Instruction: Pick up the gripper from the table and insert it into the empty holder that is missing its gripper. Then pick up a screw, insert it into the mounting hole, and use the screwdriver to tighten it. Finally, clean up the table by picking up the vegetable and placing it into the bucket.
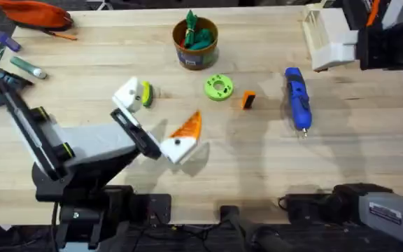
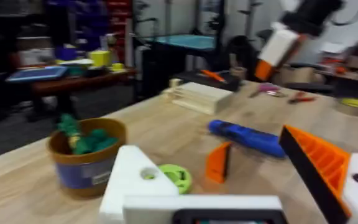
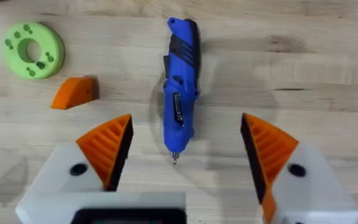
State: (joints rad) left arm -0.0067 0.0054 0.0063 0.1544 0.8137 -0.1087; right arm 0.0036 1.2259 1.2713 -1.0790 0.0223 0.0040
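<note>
1. Here, in the overhead view, the left gripper sits near the table's middle, with bare wood toward 3 and 6 o'clock of it. It carries one orange ribbed pad; its other finger is the bare white holder, whose mounting hole shows dark in the left wrist view. The fingers are spread wide and hold nothing.
2. The loose orange gripper pad lies at 2 o'clock from that hand, just beside the green disc.
3. The blue screwdriver lies flat, long axis 12 to 6, bit toward 6.
4. The bucket stands at 12 o'clock.
5. In its own wrist view, the right gripper hangs above the screwdriver, fingers wide apart, holding nothing.
</note>
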